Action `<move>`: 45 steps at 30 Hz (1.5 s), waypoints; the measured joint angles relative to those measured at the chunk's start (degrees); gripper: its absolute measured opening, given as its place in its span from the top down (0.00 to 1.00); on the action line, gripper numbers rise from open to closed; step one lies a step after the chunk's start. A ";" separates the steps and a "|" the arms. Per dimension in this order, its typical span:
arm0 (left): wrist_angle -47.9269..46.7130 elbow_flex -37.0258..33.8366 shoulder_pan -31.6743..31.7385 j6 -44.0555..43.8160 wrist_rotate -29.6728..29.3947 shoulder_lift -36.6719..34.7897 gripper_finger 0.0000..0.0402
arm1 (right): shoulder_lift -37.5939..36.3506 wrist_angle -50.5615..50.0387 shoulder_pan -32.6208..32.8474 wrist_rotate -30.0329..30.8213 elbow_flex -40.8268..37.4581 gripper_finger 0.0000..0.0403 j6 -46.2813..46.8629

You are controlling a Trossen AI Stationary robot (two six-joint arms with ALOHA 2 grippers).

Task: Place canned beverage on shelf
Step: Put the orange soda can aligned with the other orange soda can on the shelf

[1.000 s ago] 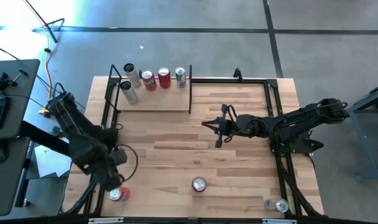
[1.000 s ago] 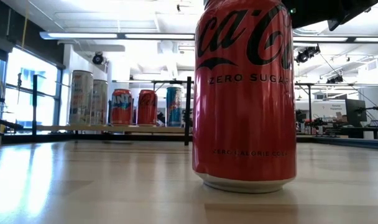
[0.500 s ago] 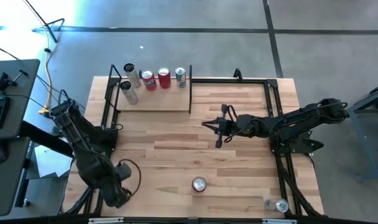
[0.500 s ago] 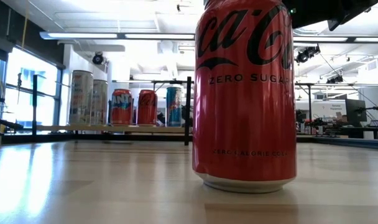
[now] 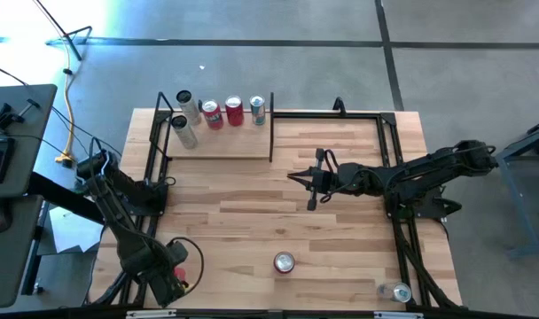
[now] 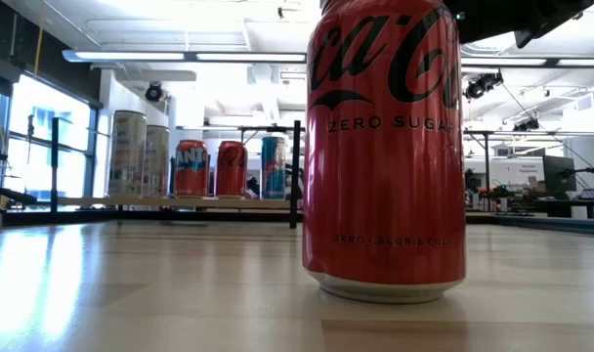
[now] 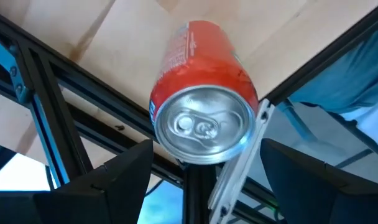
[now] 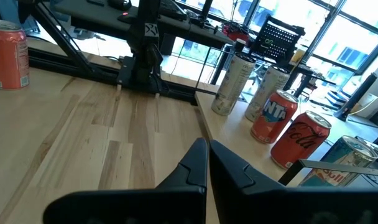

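Left gripper (image 7: 201,180) low at the near left corner of the worktop (image 5: 340,204), jaws spread wide. Directly between and just ahead of those open jaws: a red canned beverage (image 7: 201,106), seen top-on, silver lid with pull tab toward the camera, red printed wall running away from it, apparently upright on the wood beside the black frame rail; not yet pinched. Probably a thin aluminium shell: stiff enough if full, easily dented if squeezed hard, smooth and a little slippery on the round wall. Best taken across the mid-body, jaws square to the curved sides, below the rim. Weight unknown; full or empty cannot be told. Right gripper (image 8: 207,158) mid-worktop, jaws pressed together, idle. Beyond those shut jaws, the shelf (image 5: 221,146) with five cans already lined up. Another red Coca-Cola Zero Sugar can (image 6: 385,147) standing elsewhere on the worktop.
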 joint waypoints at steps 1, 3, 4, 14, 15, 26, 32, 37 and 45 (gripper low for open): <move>0.00 -0.21 0.00 0.29 -0.02 0.19 0.28 | 0.00 0.00 0.00 0.00 0.00 1.00 -0.04; 0.09 -1.22 0.00 0.35 0.39 0.27 0.28 | 0.00 0.00 0.00 0.02 0.01 1.00 0.02; 0.21 -1.71 0.00 0.69 0.46 0.25 0.28 | 0.00 -0.01 0.00 0.01 0.02 1.00 0.02; 1.12 -4.12 0.15 4.26 0.44 0.05 0.28 | 0.00 0.30 0.00 0.02 0.02 1.00 0.04; 1.28 -4.47 0.24 4.96 0.28 -0.01 0.28 | 0.00 0.31 0.00 0.02 0.02 1.00 0.04; -3.84 -6.19 5.50 20.83 -8.08 -0.36 0.34 | 0.00 0.17 0.00 0.02 0.02 1.00 0.04; -9.33 -6.48 14.23 39.18 -16.74 -1.96 0.43 | 0.00 -0.19 0.00 0.02 0.04 1.00 0.04; -12.70 -6.97 23.71 53.55 -21.78 -4.63 0.43 | 0.00 -0.57 0.00 0.02 0.04 1.00 -0.09; -15.02 -6.68 40.94 74.73 -24.78 -10.50 0.43 | 0.00 -1.08 0.00 0.03 0.06 1.00 -0.19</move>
